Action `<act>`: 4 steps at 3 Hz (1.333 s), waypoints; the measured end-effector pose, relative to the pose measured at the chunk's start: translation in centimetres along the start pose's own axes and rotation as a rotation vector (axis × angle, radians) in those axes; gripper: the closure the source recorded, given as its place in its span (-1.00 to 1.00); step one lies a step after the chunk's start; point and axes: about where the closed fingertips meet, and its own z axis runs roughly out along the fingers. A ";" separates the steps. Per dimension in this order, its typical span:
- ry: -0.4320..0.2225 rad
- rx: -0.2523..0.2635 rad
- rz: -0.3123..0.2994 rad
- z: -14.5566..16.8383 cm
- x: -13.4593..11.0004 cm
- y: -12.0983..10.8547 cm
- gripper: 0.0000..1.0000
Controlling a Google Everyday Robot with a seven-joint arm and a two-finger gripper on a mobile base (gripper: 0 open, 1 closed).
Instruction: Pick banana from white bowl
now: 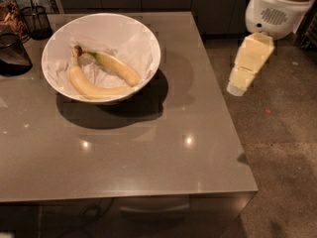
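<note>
The white bowl (143, 36), wide and lined with crumpled white paper, stands on the grey table at the back left. In it lies the banana (119, 67), fairly straight and deeper yellow with a greenish neck, pointing down to the right. A paler, strongly curved banana (86, 87) with a dark brown stem lies beside and below it. The gripper (237, 88) hangs off the table's right side, above the floor, well to the right of the bowl and apart from it. It holds nothing that I can see.
Dark wire-mesh cups (35, 19) and a dark container (12, 53) stand at the table's back left. The grey table (148, 157) ends at a right edge near the arm. The white arm housing (277, 9) is at the top right. Brown floor lies to the right.
</note>
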 end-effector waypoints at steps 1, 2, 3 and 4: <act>0.014 -0.046 0.026 2.7 -4.6 -1.0 -1.00; -0.015 -0.026 0.021 3.0 -5.8 -1.5 -1.00; -0.062 -0.043 0.003 3.5 -7.9 -1.1 -1.00; -0.066 -0.052 -0.054 3.9 -11.5 0.5 -1.00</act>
